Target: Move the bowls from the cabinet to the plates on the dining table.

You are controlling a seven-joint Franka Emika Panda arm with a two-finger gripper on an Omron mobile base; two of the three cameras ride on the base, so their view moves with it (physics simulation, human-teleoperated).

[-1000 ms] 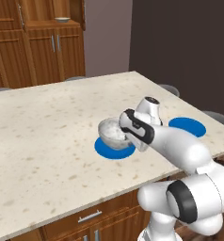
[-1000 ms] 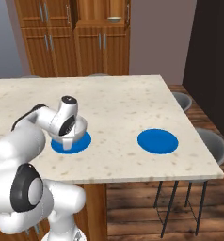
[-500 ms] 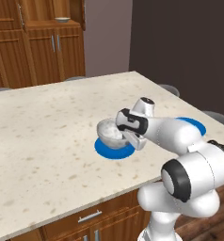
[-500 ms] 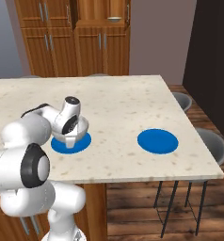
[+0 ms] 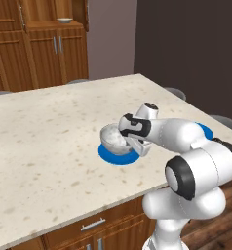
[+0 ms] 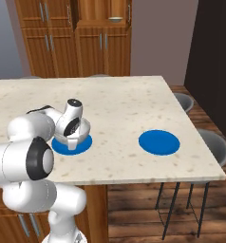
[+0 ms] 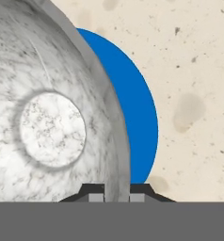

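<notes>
The grey-white marbled bowl (image 5: 112,138) (image 6: 67,132) (image 7: 52,127) sits low over a blue plate (image 5: 119,157) (image 6: 84,144) (image 7: 135,108) near the front of the dining table (image 5: 49,127) (image 6: 124,99) (image 7: 194,70). My gripper (image 5: 131,142) (image 6: 75,138) (image 7: 117,195) is shut on its near rim, one finger inside and one outside. Whether the bowl touches the plate I cannot tell. To the right, the other blue plate (image 5: 204,131) (image 6: 158,142) lies bare. A beige bowl (image 5: 64,20) (image 6: 116,19) rests on a shelf of the brown cabinet (image 5: 40,53) (image 6: 86,47) beyond the table.
Grey stools (image 6: 214,147) (image 5: 225,122) stand along the table's right side, over a wooden floor (image 6: 134,209). Drawer fronts with metal handles (image 5: 93,224) run below the table's front edge. A dark wall (image 5: 186,44) rises to the right.
My arm's elbow has swung upward and closer in both base views. The bowl has stayed over the plate with hardly any shift, and the grip is unchanged.
</notes>
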